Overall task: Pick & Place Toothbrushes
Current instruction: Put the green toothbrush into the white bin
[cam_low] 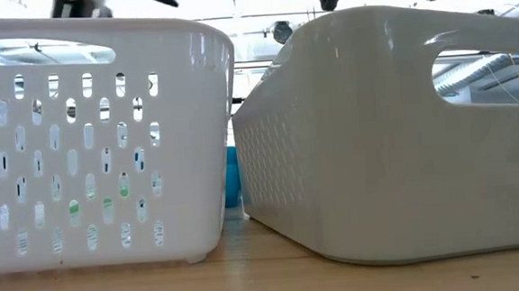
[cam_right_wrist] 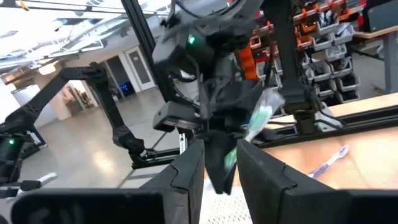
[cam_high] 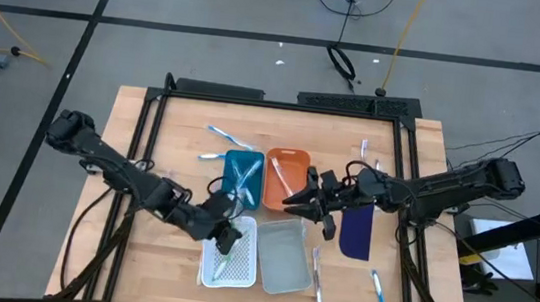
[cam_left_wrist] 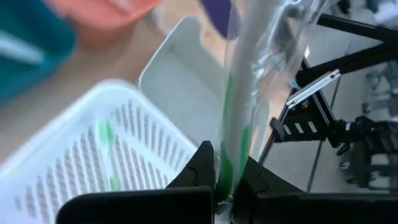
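The low view is almost wholly filled by two tray walls: the white slotted tray (cam_low: 97, 142) and the grey smooth-walled tray (cam_low: 394, 128). Only a sliver of teal shows between them, and the arms are cut off at the picture's top edge. Through the slots of the white tray a few green specks show, too small to tell apart.

From above, four small trays sit in a cluster mid-worktop (cam_high: 162, 130): a teal tray (cam_high: 243, 178), an orange tray (cam_high: 285, 178), the white slotted tray (cam_high: 229, 257) and the grey tray (cam_high: 282, 256). A dark blue pad (cam_high: 356, 230) lies to their right.

The left gripper (cam_high: 226, 235) hangs over the white slotted tray and is clamped on a green-and-white toothbrush (cam_left_wrist: 235, 124) in clear wrapping, its upper end cut off by the wrist view's edge.

The right gripper (cam_high: 309, 207) is by the orange tray's right edge. In its wrist view a teal-tinted wrapped toothbrush (cam_right_wrist: 258, 121) shows just beyond its fingers (cam_right_wrist: 186, 174), but whether they pinch it I cannot tell.

Loose toothbrushes on the worktop, counted from above: two blue ones (cam_high: 217, 135) behind the teal tray, two (cam_high: 365, 148) near the far right, one (cam_high: 316, 277) beside the grey tray and one (cam_high: 380, 293) at the near right. Those inside the teal and orange trays overlap, so their number is unclear.
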### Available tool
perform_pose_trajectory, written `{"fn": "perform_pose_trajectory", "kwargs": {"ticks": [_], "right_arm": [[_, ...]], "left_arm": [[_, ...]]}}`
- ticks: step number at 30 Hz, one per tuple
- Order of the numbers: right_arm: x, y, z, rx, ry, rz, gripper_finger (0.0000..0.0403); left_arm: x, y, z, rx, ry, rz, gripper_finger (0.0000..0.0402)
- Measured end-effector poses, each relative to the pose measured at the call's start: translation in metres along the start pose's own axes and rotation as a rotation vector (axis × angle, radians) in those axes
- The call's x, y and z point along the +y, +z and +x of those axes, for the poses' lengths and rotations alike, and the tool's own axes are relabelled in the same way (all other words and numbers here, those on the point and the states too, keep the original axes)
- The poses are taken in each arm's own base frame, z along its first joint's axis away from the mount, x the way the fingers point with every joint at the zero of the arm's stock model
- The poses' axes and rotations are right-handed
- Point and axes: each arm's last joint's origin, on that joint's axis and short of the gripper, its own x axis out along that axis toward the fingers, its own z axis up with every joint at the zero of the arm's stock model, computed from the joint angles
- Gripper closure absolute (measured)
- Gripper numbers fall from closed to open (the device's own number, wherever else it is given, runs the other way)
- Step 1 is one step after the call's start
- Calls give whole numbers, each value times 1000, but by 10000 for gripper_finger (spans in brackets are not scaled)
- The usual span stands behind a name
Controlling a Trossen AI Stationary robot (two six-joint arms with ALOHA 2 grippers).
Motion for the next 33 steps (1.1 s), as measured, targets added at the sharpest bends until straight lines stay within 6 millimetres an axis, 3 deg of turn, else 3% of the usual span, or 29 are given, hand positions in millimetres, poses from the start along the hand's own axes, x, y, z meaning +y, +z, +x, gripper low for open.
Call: {"fn": "perform_pose_trajectory", "kwargs": {"ticks": [4, 6, 9, 13, 20, 25, 29, 33], "right_arm": [[1, 6, -6, 0, -7, -22, 322], [2, 8, -8, 2, -8, -38, 324], [3, 10, -10, 1, -6, -64, 326], [4, 12, -11, 0, -6, -87, 326], [4, 11, -13, 21, -13, -88, 326], [4, 11, -13, 20, -12, -89, 326], [4, 12, -14, 19, -11, -101, 326], [7, 17, -17, 2, -6, -135, 326]], "left_arm": [[0, -12, 1, 44, 22, -124, 394], [0, -18, 3, 75, 14, -97, 394], [-14, -23, 3, 47, -125, 169, 394], [-33, -31, -6, -165, -229, 579, 394], [-37, -37, -11, -321, -155, 759, 390], [-37, -35, -9, -251, -208, 631, 395], [-28, -31, -4, -108, -194, 322, 392], [-9, -33, 8, 55, -47, 32, 395]]}}
